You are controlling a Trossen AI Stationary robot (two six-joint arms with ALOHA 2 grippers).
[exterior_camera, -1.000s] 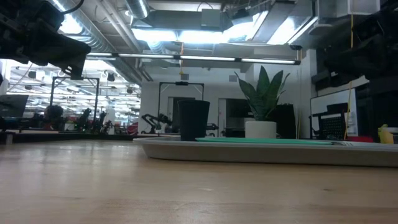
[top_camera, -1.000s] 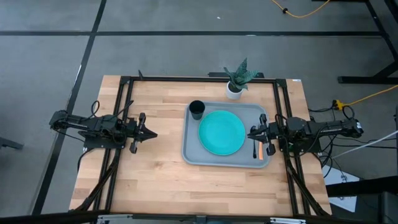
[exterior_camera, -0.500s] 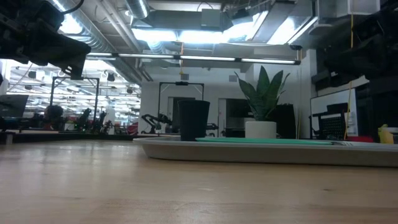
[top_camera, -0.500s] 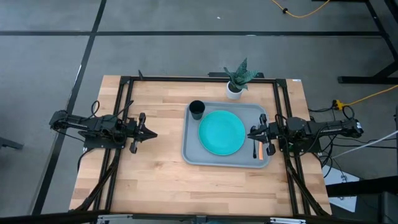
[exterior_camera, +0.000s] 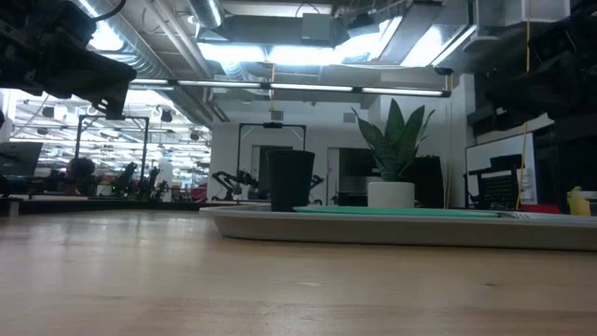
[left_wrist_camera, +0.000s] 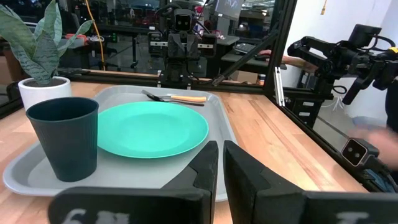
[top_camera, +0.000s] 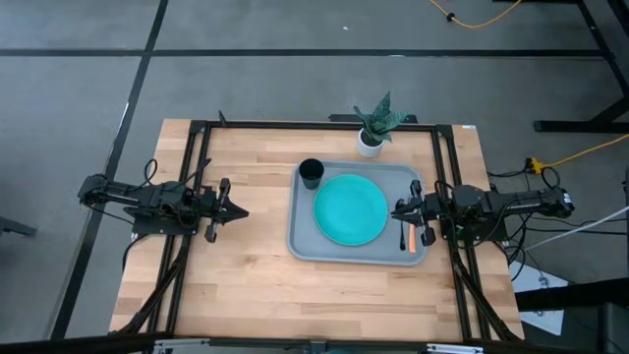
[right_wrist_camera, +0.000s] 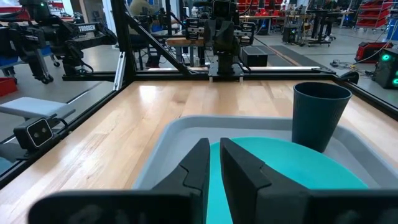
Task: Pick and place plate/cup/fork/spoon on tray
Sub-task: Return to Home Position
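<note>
- Fork and spoon lay side by side on the tray, right of the plate.
- Left gripper hung over bare table, right gripper above the tray's right edge; both pincers together.
- Cup stood in the tray's far left corner.

Bare table lay open between the left gripper and the tray. On the tray, the plate filled the middle, with the cup upright in the far left corner. The plant pot stood just beyond the far rim. The right gripper hung over the right rim.
</note>
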